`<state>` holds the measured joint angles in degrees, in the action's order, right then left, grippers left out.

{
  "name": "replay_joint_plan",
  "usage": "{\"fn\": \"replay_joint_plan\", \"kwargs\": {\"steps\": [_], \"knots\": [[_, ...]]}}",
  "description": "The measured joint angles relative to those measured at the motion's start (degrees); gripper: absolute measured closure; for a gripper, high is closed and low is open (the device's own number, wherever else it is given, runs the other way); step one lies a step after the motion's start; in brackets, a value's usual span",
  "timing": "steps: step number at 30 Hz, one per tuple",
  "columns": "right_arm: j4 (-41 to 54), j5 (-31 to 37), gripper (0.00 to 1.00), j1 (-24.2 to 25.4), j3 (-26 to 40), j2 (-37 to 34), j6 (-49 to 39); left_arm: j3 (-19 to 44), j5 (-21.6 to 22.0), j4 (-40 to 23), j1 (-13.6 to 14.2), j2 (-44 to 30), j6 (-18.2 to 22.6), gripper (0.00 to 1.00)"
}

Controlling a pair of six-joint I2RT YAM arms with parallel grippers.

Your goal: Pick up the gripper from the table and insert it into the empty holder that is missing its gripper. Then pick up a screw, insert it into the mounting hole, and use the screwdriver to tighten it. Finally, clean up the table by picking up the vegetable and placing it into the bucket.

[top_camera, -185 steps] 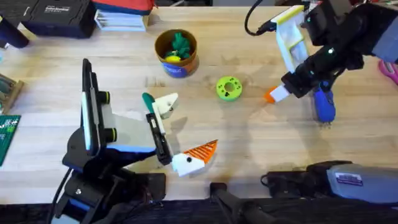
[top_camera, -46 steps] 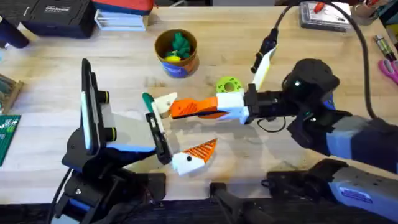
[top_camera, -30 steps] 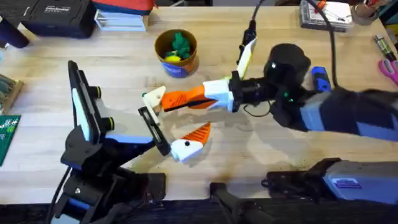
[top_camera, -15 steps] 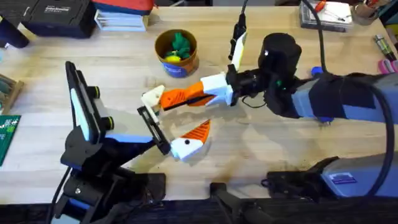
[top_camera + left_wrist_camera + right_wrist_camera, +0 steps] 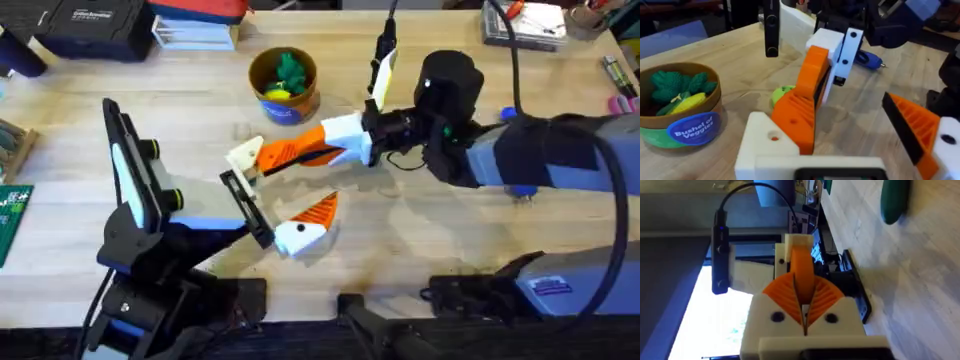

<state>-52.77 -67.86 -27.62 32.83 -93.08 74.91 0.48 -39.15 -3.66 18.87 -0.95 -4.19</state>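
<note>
My right gripper [image 5: 283, 156] reaches across the table [image 5: 420, 240], shut on the loose orange gripper piece [image 5: 801, 262]. The piece's far end meets the white empty holder [image 5: 245, 158] on my left arm, whose mounting hole [image 5: 774, 136] faces up. My left gripper [image 5: 275, 195] stands open, its one orange-ribbed finger [image 5: 308, 230] well apart from the holder. The dark green vegetable [image 5: 895, 200] lies on the wood beyond the holder. The bucket [image 5: 284, 85] stands behind, with green and yellow toys inside. A bit of the blue screwdriver [image 5: 511, 116] shows behind my right arm.
A lime-green disc [image 5: 782, 92] lies on the wood just past the holder. Boxes and a black case [image 5: 90, 25] line the back edge; a green circuit board [image 5: 12, 215] sits at the left edge. Scissors and small tools [image 5: 622, 95] lie at the far right.
The right arm swung from beside the screwdriver across to the left arm's holder, carrying the orange piece. The left arm shifted slightly left. Over the last half second almost nothing moved.
</note>
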Motion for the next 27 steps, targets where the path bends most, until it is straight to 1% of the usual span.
{"fn": "replay_joint_plan", "kwargs": {"steps": [2, 5, 8, 15, 27], "knots": [[-0.2, 1.3, 0.991, -0.1, 0.1, 0.0, 0.9, 0.0, 0.1, 0.0, 0.0, 0.0, 0.0, 0.015], [0.0, 3.6, 0.991, -1.1, 0.5, 0.0, 1.7, 0.0, -1.3, 0.0, 0.4, 0.0, -0.2, 0.015], [0.2, 3.8, 0.991, -2.5, 0.9, 0.0, 1.9, 0.0, -2.3, 0.0, 0.5, 0.0, -0.1, 0.014], [0.3, 2.5, 0.991, -2.8, 0.9, 0.0, 2.0, 0.0, -4.6, 0.0, 0.6, 0.0, -0.1, 0.015], [0.2, 5.6, 0.990, -3.7, 0.9, 0.0, 2.0, 0.0, -3.4, -0.1, 0.6, 0.0, -0.2, 0.015]]}}
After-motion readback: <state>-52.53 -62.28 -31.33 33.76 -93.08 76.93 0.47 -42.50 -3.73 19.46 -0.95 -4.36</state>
